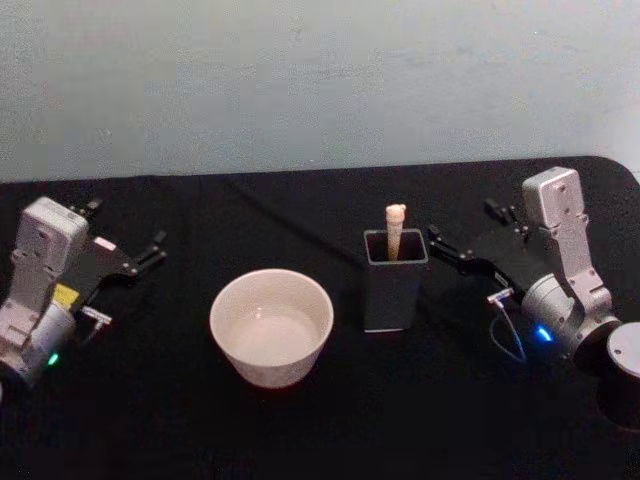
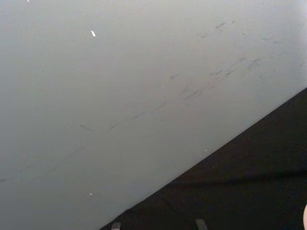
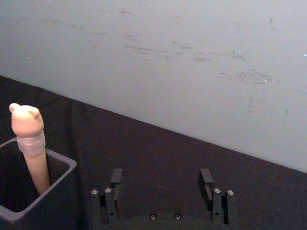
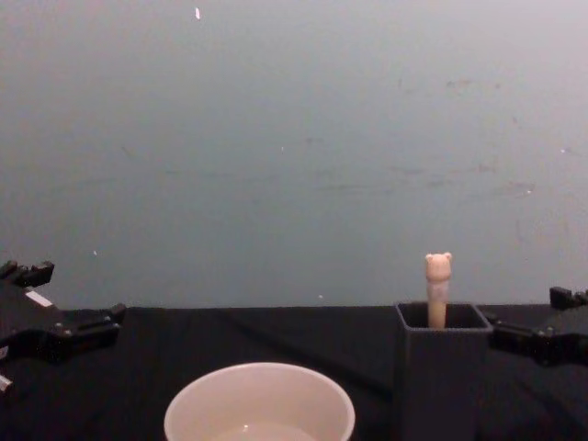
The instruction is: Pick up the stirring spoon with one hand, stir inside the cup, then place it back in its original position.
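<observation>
The stirring spoon [image 1: 395,228] stands upright in the dark grey square holder [image 1: 395,290], right of centre, with its beige bear-head handle [image 3: 26,120] poking above the rim [image 3: 62,165]; its bowl is hidden inside. The cream cup [image 1: 270,325] sits left of the holder, and the holder [image 4: 439,367] and cup [image 4: 259,404] stand side by side in the chest view. My right gripper [image 1: 465,228] hovers open just right of the holder, apart from it, its fingers [image 3: 206,178] spread and holding nothing. My left gripper [image 1: 125,228] hovers open at the far left, away from the cup.
A black cloth covers the table [image 1: 320,420]. A pale wall [image 1: 320,80] runs close behind its far edge. A round silver-capped joint of my right arm sits at the right edge.
</observation>
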Controlling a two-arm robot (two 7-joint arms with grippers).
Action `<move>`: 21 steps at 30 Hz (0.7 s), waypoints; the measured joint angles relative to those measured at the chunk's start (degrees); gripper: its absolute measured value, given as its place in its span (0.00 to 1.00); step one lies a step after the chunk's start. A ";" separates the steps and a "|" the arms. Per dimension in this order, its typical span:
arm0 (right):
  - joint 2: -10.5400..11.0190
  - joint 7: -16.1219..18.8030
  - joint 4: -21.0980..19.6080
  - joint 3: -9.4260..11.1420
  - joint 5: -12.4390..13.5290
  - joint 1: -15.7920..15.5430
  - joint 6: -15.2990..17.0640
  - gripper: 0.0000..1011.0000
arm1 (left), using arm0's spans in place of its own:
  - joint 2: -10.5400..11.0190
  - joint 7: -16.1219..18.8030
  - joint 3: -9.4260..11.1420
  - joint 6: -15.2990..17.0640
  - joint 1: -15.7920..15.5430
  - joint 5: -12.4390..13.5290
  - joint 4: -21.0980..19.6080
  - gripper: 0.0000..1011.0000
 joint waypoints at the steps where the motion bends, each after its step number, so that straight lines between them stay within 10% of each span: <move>1: 0.01 0.01 -0.01 0.00 0.02 0.01 -0.01 0.99 | 0.00 0.00 0.00 0.00 0.00 0.00 0.00 0.99; 21: 0.11 0.06 -0.21 0.00 0.31 0.02 -0.17 0.99 | 0.00 0.00 0.00 0.00 0.00 0.00 0.00 0.99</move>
